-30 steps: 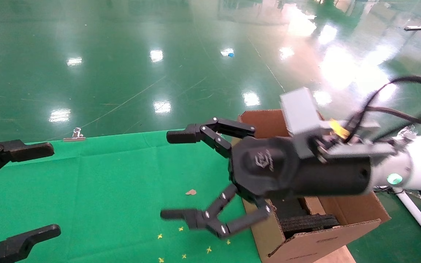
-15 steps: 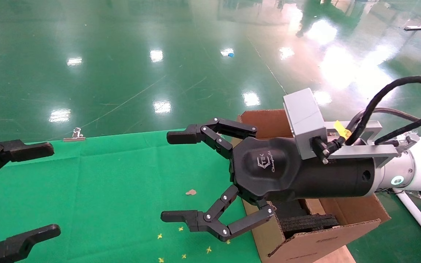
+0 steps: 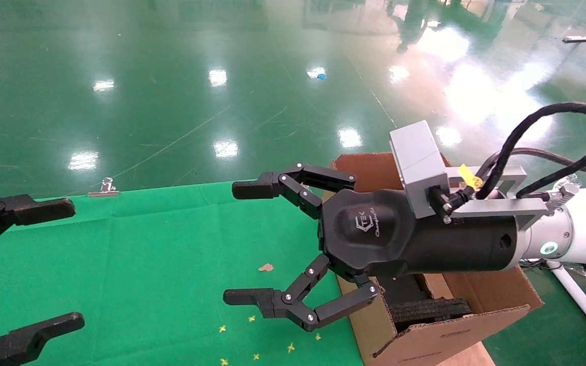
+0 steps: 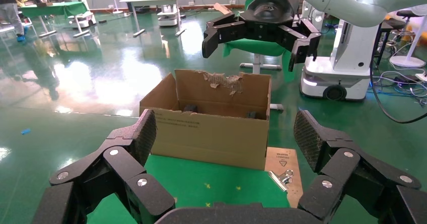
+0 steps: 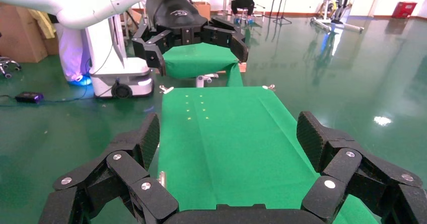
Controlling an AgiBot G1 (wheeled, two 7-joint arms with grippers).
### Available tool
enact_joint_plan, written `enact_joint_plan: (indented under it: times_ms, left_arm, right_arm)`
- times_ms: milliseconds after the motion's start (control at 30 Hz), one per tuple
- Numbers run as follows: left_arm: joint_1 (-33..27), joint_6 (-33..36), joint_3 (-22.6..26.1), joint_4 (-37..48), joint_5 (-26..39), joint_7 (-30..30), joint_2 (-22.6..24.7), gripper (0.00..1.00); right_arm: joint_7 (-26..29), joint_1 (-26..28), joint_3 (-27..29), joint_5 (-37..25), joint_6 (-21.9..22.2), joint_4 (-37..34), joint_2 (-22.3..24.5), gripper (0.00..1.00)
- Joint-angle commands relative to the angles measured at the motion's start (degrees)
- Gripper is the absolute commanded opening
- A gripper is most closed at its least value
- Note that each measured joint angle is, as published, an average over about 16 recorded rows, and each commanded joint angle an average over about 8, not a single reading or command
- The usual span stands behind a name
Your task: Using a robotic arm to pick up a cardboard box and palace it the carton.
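My right robotic arm (image 3: 573, 239) reaches in from the right, with its black wrist and grey camera block (image 3: 417, 160) over the carton's far part. Its gripper (image 3: 242, 244) is open and empty above the green cloth; it also shows in the right wrist view (image 5: 229, 138) and in the left wrist view (image 4: 257, 50). The carton (image 3: 445, 335) stands at the cloth's right edge, flaps up, with black foam inserts (image 3: 430, 307) inside; its ragged edge shows in the left wrist view (image 4: 211, 128). My left gripper (image 3: 71, 264) is open and empty at the far left. The small cardboard box is out of view.
The green cloth (image 3: 145, 264) covers the table and carries yellow cross marks (image 3: 252, 338) and a cardboard scrap (image 3: 266, 267). A metal binder clip (image 3: 104, 188) sits at its far edge, another (image 4: 279, 176) by a brown board beside the carton. Glossy green floor lies beyond.
The right wrist and camera block shook slightly and settled; its open fingers stay in the same place. The left gripper has not moved.
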Motion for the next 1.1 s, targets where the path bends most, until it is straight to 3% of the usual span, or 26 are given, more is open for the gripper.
enact_joint_plan:
  times_ms: [33,1100]
  left_arm:
    - [0.0,0.0,0.0,0.0,0.0,0.0,0.0,1.0]
    - [0.0,0.0,0.0,0.0,0.0,0.0,0.0,1.0]
  right_arm:
    - [0.0,0.1,-0.1,0.0,0.0,-0.1,0.0,1.0]
    - [0.1,0.3,-0.4,-0.2,0.1,-0.3,-0.1,1.0]
